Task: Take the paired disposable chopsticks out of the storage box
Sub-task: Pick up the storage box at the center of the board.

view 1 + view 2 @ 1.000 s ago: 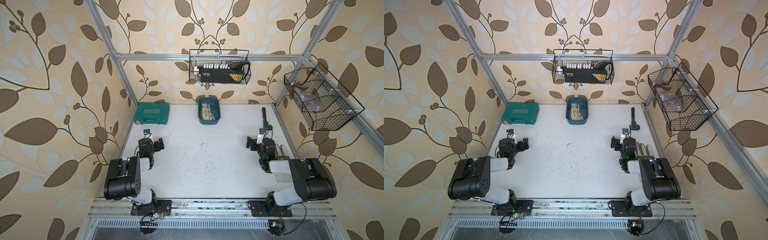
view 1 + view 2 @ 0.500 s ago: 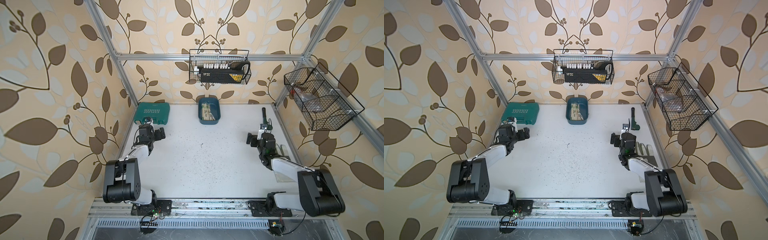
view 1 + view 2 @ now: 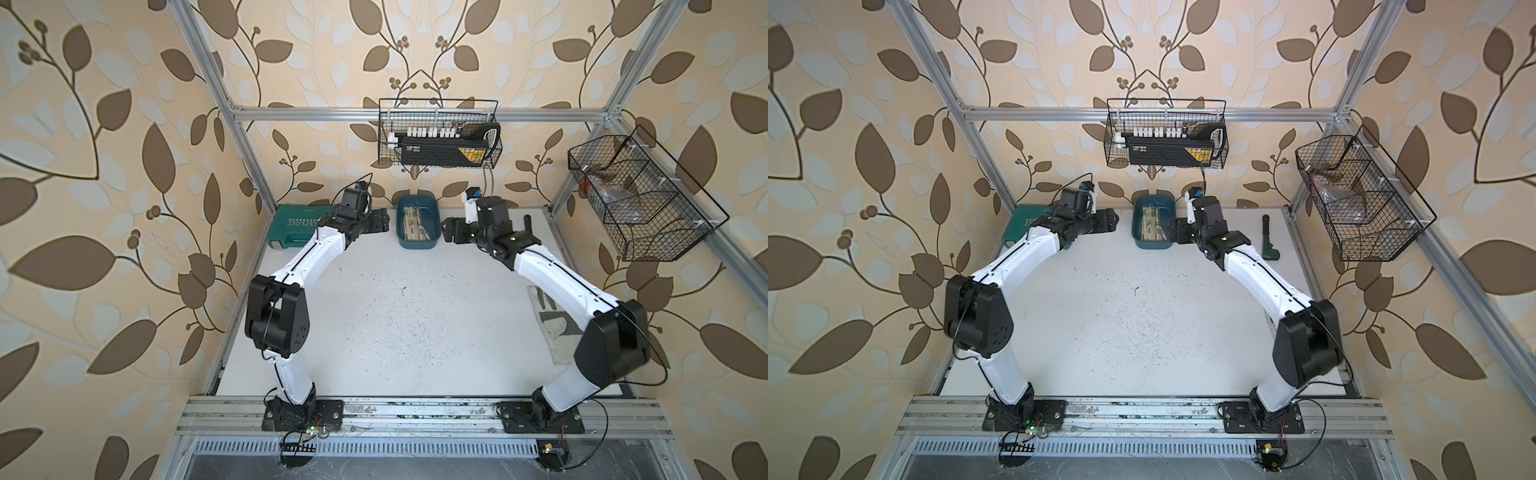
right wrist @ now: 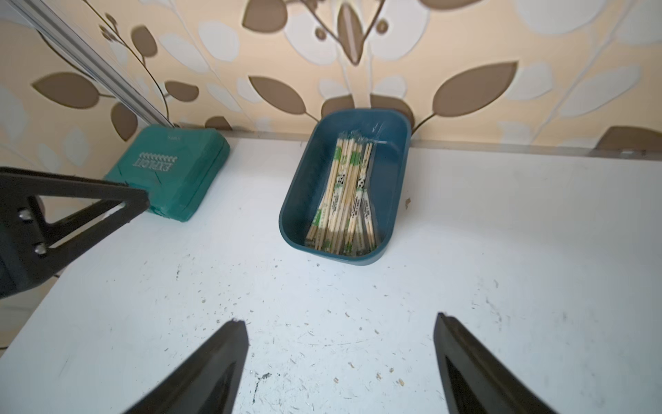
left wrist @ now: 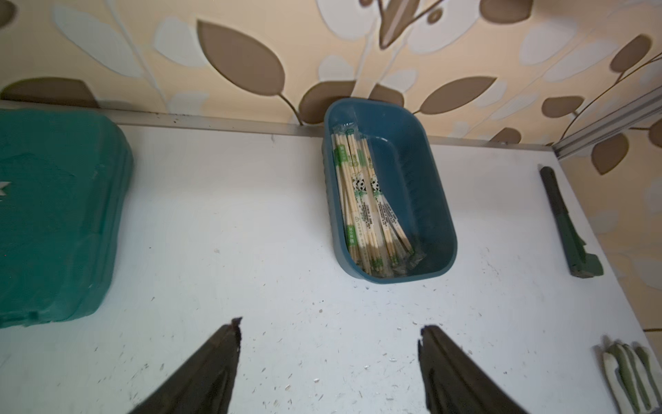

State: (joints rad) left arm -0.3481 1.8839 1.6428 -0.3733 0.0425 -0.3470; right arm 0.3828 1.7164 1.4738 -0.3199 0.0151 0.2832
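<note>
Left end effector [image 5: 329, 328]: fingers apart, nothing between them, over bare desk [image 3: 395, 324] just left of the storage box [image 3: 417, 245], clear of its wall. Right end effector [image 4: 340, 322]: fingers apart too, empty, just right of the box near its near-right corner, also not touching. Both point inward at the box from opposite sides. Box sits at the far edge of the desk, about centre, against the wall, long axis near-far. The paired disposable chopsticks [image 5: 361, 204] all lie inside it, bundled lengthwise toward its left side, in clear sleeves with green print. Green EXPLOIT tool case [image 3: 295, 226] is at far left, partly hidden by the left wrist in both top views. Dark green wrench-like tool [image 3: 1268, 241] lies far right near the desk edge. Two wire baskets [image 3: 438, 133] hang on the frame, one on the far rail and one on the right.
</note>
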